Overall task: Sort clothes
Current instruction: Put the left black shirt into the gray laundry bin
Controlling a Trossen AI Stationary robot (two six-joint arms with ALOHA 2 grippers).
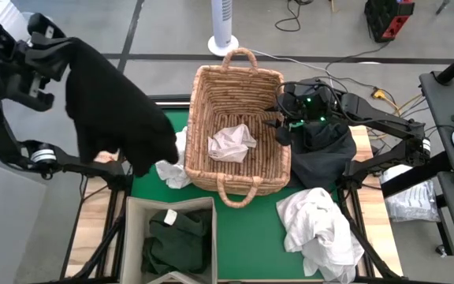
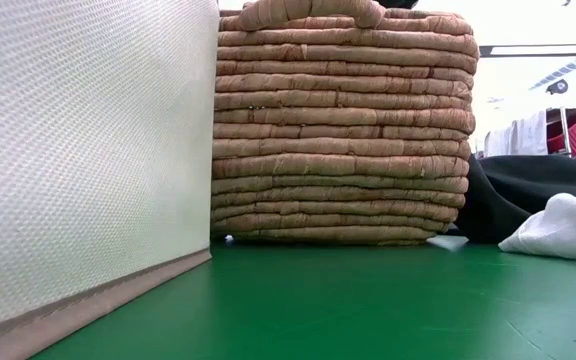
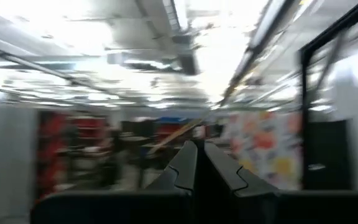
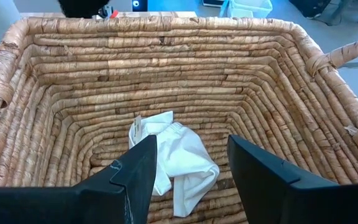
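Note:
A black garment (image 1: 113, 110) hangs from my left gripper (image 1: 57, 49), which is raised over the table's far left corner and shut on it. The wicker basket (image 1: 211, 95) stands mid-table with a white garment (image 1: 231, 143) on its floor. My right gripper (image 4: 188, 168) is open, held over the basket's right rim and pointing in at that white garment (image 4: 179, 158) without touching it. Another white garment (image 1: 172, 170) lies left of the basket, and a third (image 1: 321, 229) at the near right. A dark garment (image 1: 325, 154) lies under the right arm. My left gripper has the black garment by its upper end (image 1: 69, 51), pinched between the shut fingers (image 3: 185, 165). In the wrist view they tilt upward and hide the place of contact. The garment hangs down in slack folds, its lower end (image 1: 144, 154) over the table's left side.
A beige fabric bin (image 1: 132, 237) stands at the near left with dark green cloth (image 1: 176, 241) inside. In the low view, the bin's wall (image 2: 88, 150) and the basket's side (image 2: 343, 130) fill the near ground. Bare green mat (image 1: 254, 237) lies between the bin and the white garment.

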